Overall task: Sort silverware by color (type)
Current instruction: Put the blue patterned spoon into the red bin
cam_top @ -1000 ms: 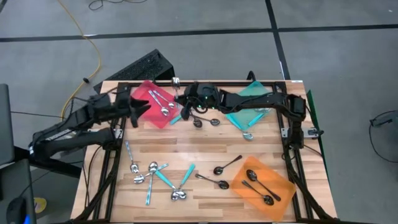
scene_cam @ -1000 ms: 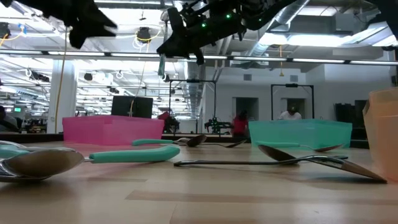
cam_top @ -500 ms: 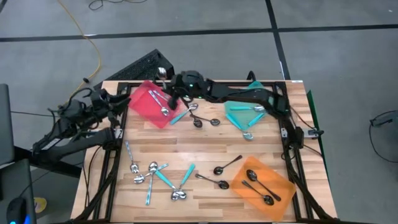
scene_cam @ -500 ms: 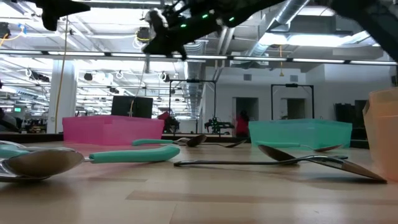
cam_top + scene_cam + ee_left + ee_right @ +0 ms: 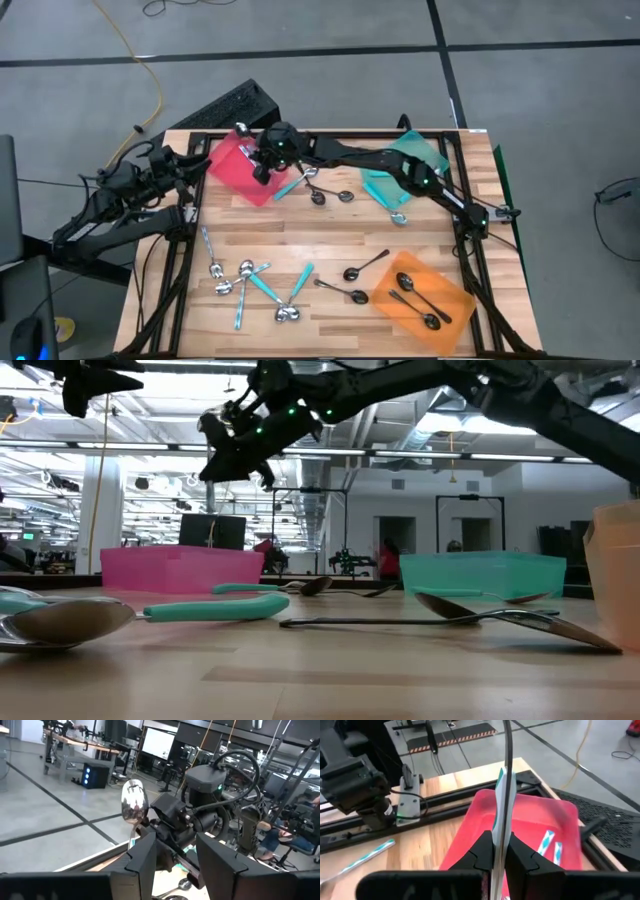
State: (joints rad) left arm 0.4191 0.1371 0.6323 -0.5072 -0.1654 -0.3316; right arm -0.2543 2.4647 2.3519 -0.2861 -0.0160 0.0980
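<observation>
My right gripper [image 5: 262, 160] reaches across the far side of the table and hangs over the red tray [image 5: 232, 172]. It is shut on a shiny silver spoon [image 5: 134, 807], whose bowl stands up above the gripper. My left gripper [image 5: 175, 860] is open and holds nothing. It waits off the table's left edge [image 5: 175, 165], facing the right gripper. More silver spoons lie in the red tray [image 5: 547, 840]. Loose spoons lie flat on the wood in a near-left cluster [image 5: 250, 285] and in a group near the middle of the far side [image 5: 330, 195]. My right gripper pinches the silver spoon's thin handle [image 5: 501, 827] between its two fingers. The handle runs up and down across the fingers, its end hanging below them. The spoon is lifted clear above the red tray, with its bowl [image 5: 134, 807] at the upper end.
A teal tray [image 5: 400, 175] with teal-handled spoons sits at the far right. An orange tray [image 5: 420, 300] holding black spoons sits at the near right. Two black spoons [image 5: 355, 272] lie beside it. Black rails frame the table. Bare wood lies across the middle.
My right gripper has carried the silver spoon toward the table's left, from beside the red tray's right edge to above the tray. My left gripper drew back from the red tray toward the table's left edge, then stayed still.
</observation>
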